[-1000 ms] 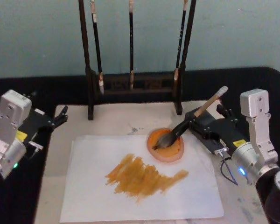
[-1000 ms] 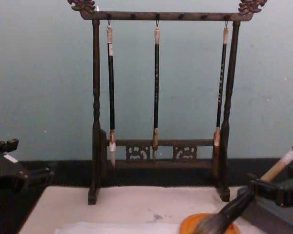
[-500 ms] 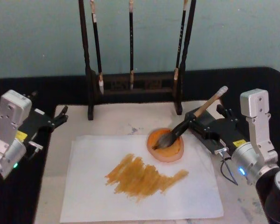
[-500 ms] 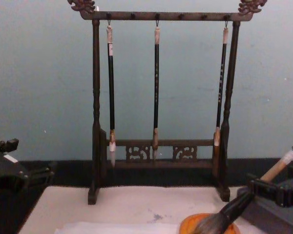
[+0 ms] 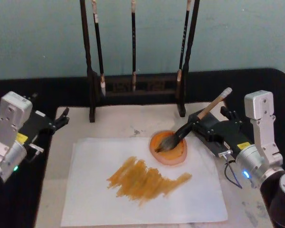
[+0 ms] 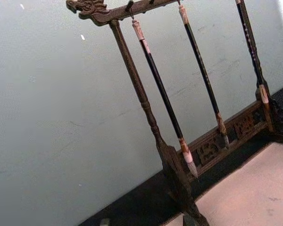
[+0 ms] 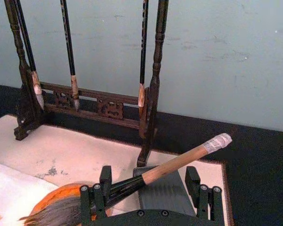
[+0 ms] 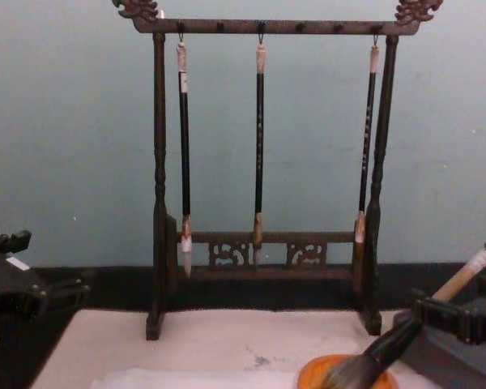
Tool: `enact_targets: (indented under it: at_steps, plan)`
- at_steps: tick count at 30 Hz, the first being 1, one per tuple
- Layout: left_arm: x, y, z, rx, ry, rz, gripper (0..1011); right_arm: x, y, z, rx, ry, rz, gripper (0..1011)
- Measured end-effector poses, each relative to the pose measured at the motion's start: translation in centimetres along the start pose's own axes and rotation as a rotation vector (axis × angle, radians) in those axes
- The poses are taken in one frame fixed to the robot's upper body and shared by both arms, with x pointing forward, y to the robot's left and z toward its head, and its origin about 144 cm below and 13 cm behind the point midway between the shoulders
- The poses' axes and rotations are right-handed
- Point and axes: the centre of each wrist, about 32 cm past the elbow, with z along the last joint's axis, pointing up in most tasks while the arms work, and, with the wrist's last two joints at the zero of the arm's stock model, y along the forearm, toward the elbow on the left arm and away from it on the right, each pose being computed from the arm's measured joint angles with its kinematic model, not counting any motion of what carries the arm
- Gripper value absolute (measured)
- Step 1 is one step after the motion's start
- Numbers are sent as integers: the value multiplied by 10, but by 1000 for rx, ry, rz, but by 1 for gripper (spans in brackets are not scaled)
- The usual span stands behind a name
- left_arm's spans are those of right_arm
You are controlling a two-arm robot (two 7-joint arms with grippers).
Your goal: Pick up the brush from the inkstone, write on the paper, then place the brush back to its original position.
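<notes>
The right claw (image 7: 148, 175) sits low at the right side of the paper, its fingers (image 7: 92, 200) spread apart on either side of the brush (image 7: 179, 162) with nothing clamped between them. One finger seems to stand just beside the black collar. The brush lies tilted, its bushy head in the orange dish (image 5: 173, 154) and its pale handle slanting up and away over a grey block (image 7: 160, 190) between the fingers. The paper (image 5: 99, 190) already carries a broad patch of orange strokes (image 5: 142, 178), so the writing looks done and the brush looks to be back in its place. What is left appears to be the retreat. To do that well, the claw should keep its fingers wide and draw straight back along its own line, clear of the handle, so that the brush is not nudged or rolled out of the dish. The left claw (image 5: 57, 121) rests off the paper's left edge, near the rack (image 5: 133, 88) of thin brushes. Against half a second ago nothing has visibly shifted: claw, brush and dish sit as they did.
</notes>
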Motion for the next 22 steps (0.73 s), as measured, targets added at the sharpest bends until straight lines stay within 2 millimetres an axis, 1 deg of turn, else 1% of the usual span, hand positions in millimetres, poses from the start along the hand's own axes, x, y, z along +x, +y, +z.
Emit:
enact_targets:
  at_steps: [22]
  plan:
    - [0,0,0,0,0,0,1010,0,0,0,0,0,0,1000]
